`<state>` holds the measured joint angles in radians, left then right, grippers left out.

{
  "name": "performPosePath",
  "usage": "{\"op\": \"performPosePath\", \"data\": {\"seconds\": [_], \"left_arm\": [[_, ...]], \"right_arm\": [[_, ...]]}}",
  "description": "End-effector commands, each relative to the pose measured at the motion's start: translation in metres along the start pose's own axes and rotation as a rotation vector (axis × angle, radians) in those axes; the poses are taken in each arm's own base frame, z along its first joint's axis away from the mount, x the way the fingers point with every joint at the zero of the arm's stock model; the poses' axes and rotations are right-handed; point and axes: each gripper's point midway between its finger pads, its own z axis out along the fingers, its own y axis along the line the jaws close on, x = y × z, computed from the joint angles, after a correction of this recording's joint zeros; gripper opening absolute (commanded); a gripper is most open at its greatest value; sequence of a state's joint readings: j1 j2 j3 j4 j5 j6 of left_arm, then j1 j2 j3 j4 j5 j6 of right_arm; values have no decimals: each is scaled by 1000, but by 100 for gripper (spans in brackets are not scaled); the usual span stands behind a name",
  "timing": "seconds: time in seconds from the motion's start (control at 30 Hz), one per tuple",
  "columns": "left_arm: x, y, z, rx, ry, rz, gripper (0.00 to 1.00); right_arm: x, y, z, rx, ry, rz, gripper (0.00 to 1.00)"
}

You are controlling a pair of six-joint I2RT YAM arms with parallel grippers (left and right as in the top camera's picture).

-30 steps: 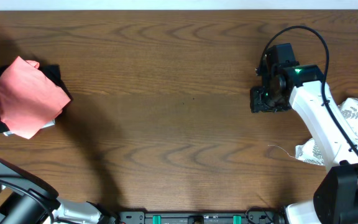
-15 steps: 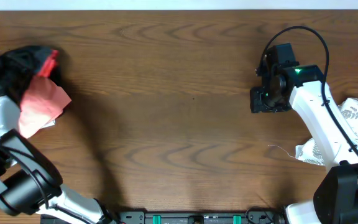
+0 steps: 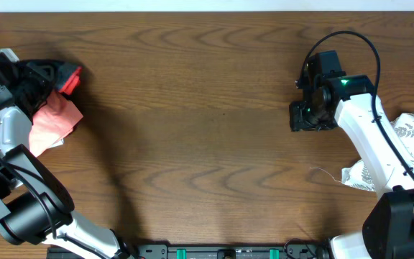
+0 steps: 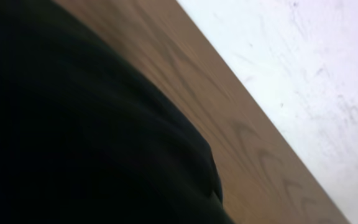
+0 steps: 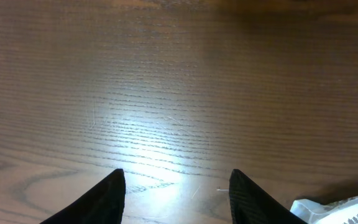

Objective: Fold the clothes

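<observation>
Wood tabletop [image 3: 207, 144]: dark brown grain, bare across its whole middle band; every garment lies at its left or right end.
Far edge: runs straight along the top of the overhead view, with a pale strip [image 3: 207, 5] beyond it; the left wrist view shows the tabletop's edge as a diagonal against a white surface [image 4: 303, 74].
Open room: widest over the centre of the tabletop, between the two arms, which are well apart.
Left arm [image 3: 6, 129]: rises from the near-left corner of the tabletop and reaches to its far-left end.
Left hand [image 3: 13, 72]: wrapped in dark fabric; neither view shows whether its fingers are spread or pinching.
Black leggings [image 3: 45, 72]: bunched around the left hand at the tabletop's far-left end, with a coral-red edge [image 3: 69, 78] sticking out toward the centre; black cloth fills most of the left wrist view.
Coral-pink cloth [image 3: 52, 122]: crumpled at the tabletop's left end, just beside the leggings on the near side.
Right arm [image 3: 369, 140]: white link slanting from the near-right corner toward the far-right part of the tabletop.
Right hand [image 3: 311, 114]: hangs over bare wood, fingers [image 5: 98, 199] spread, only tabletop between them.
White leaf-print cloth [image 3: 412, 133]: heaped at the tabletop's right edge, partly under the right arm; a corner shows low in the right wrist view.
</observation>
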<state>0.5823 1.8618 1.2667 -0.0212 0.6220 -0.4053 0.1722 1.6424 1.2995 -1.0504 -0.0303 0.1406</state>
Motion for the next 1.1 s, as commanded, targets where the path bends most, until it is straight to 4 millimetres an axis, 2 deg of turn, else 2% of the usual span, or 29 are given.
{"op": "performPosePath", "data": {"seconds": [0.0,0.13,0.23,0.4,0.5,0.57,0.7,0.83,0.9,1.03,1.07], "left_arm": [[-1,-16,-4,64,16,0,26],[-9,-39,-21,119,-1,-6,33],[-20,-59,-43,140,-40,-13,43],[-43,-107,-95,196,-158,65,44],[-60,-118,-116,175,-260,131,44],[-68,-110,-115,129,-298,132,44],[-73,-87,-96,60,-310,147,44],[-74,-62,-62,40,-298,186,45],[-66,-44,-43,20,-258,161,44],[-32,5,-3,-47,-127,80,44],[-27,17,0,-69,-103,54,37]], "right_arm": [[1,2,-1,-4,-3,-5,52],[1,2,-1,-2,-3,-5,52],[1,1,-1,3,-4,-5,52],[1,1,-1,3,-5,-12,53],[0,1,-1,2,-9,-12,53],[-1,1,-2,2,-12,-13,53],[-1,1,-2,1,-11,-13,53],[0,1,-1,1,-9,-12,53],[0,1,-1,1,-9,-12,53],[1,1,-1,1,-5,-12,53],[1,1,-1,2,-3,-12,53]]}}
